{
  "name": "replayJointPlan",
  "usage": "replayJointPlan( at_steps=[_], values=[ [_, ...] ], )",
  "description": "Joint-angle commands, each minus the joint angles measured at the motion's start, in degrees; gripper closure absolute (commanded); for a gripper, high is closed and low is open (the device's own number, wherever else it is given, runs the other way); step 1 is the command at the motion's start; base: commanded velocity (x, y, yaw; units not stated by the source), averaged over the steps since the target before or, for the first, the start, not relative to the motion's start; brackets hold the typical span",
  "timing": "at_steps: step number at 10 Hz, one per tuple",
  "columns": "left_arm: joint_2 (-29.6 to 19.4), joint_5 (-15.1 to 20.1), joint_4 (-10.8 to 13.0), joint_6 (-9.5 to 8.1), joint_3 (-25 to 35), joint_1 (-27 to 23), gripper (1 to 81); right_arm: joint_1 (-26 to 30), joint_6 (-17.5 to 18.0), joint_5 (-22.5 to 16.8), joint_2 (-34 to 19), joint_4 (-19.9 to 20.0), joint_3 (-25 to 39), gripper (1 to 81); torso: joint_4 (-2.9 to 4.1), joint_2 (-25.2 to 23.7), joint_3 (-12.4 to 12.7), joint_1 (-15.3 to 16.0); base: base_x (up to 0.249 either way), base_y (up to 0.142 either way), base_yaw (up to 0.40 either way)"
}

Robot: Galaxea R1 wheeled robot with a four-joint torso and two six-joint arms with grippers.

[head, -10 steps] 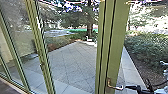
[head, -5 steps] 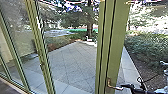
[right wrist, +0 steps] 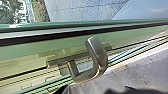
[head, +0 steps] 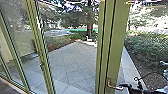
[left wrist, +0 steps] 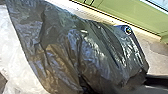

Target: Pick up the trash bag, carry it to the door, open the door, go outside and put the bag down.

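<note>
Head view: right gripper [head: 123, 86] at the free end of the metal handle [head: 113, 87], green-framed door [head: 118, 42], likely placed to work the latch; wide or narrow, cannot tell. Left wrist view: dark trash bag [left wrist: 95, 55], close to camera, presumably carried on this side to spare the other arm for the door; left gripper's state, cannot tell. Against the earlier frame: right gripper nearer the handle, black cable [head: 150, 73] shifted likewise, door unmoved.

There is one dark trash bag [left wrist: 100, 55]. One green-framed door [head: 118, 35] carries one bent metal handle [right wrist: 98, 56]. Outdoors, there is one paved area [head: 72, 60] and one sturdy tree trunk [head: 90, 26].
</note>
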Motion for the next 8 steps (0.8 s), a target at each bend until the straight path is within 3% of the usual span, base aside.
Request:
replayJointPlan(
  at_steps=[1,8],
  values=[
    [-0.67,2.57,-0.50,-0.22,0.20,-3.44,81.1,6.77,0.11,-5.26,-0.04,2.01,-1.41,1.0,0.00,0.00,0.00,0.00,0.000,0.000,0.000],
    [-0.49,2.57,-0.58,-0.22,-0.68,-3.44,81.1,8.52,0.11,-4.91,4.18,2.80,-9.06,1.0,0.00,0.00,-0.02,0.02,0.000,0.000,0.000]
  ],
)
